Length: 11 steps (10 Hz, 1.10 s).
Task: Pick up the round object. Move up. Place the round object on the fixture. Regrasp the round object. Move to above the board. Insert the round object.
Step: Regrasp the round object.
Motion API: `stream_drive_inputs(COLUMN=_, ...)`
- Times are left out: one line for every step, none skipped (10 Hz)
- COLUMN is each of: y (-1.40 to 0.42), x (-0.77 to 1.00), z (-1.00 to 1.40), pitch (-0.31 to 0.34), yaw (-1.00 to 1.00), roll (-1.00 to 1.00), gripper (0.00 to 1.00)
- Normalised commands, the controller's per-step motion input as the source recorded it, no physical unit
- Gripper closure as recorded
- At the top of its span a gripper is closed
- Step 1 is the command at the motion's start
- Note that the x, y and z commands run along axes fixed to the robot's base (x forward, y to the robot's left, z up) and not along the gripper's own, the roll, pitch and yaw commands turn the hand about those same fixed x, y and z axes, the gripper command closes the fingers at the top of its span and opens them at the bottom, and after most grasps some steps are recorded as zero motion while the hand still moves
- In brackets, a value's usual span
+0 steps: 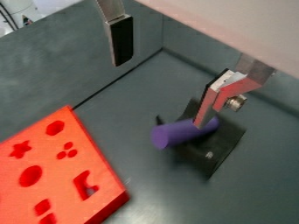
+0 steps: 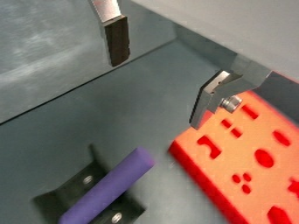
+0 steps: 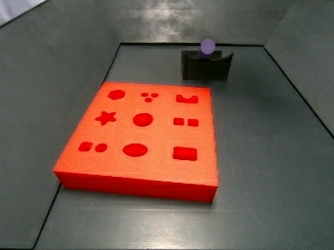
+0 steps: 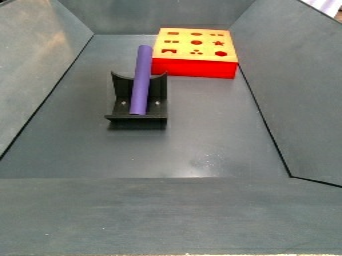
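Purple peg point(image 4: 139, 79) sits on the fixture point(image 4: 138, 108), leaning up its back, long axis tilted, free of the gripper point(image 2: 163, 74). The gripper hangs above it with fingers point(image 2: 115, 39) spread wide and nothing between them; it shows only in the wrist views. I judge regrasp is next: the peg lies below the open jaws, so come down across its axis. Peg smooth, round-ended; fixture dark, matte; orange board point(image 3: 144, 128) with cut-out holes lies well apart on the grey floor point(image 4: 201, 150).
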Motion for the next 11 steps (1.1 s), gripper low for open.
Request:
stream_drive_inputs(y=-0.03, x=0.00, z=0.02, pitch=0.012, yaw=0.04, roll=1.00, gripper=0.00)
stream_drive_inputs(y=-0.02, x=0.00, z=0.02, pitch=0.014, yaw=0.04, roll=1.00, gripper=0.00)
stream_drive_inputs(y=-0.02, x=0.00, z=0.01, pitch=0.018, yaw=0.04, roll=1.00, gripper=0.00)
stream_drive_inputs(y=-0.02, x=0.00, z=0.01, pitch=0.025, yaw=0.05, roll=1.00, gripper=0.00)
stream_drive_inputs(y=-0.02, x=0.02, z=0.00, pitch=0.030, yaw=0.05, roll=1.00, gripper=0.00)
stream_drive_inputs(y=-0.02, x=0.03, z=0.00, pitch=0.039, yaw=0.05, roll=1.00, gripper=0.00)
stream_drive_inputs(y=-0.03, x=0.04, z=0.00, pitch=0.049, yaw=0.05, roll=1.00, gripper=0.00)
stream_drive_inputs(y=-0.03, x=0.06, z=0.00, pitch=0.067, yaw=0.06, roll=1.00, gripper=0.00)
stream_drive_inputs(y=-0.03, x=0.07, z=0.00, pitch=0.085, yaw=0.07, roll=1.00, gripper=0.00)
stream_drive_inputs(y=-0.04, x=0.08, z=0.00, pitch=0.096, yaw=0.07, roll=1.00, gripper=0.00)
stream_drive_inputs(y=-0.04, x=0.09, z=0.00, pitch=0.133, yaw=0.09, roll=1.00, gripper=0.00)
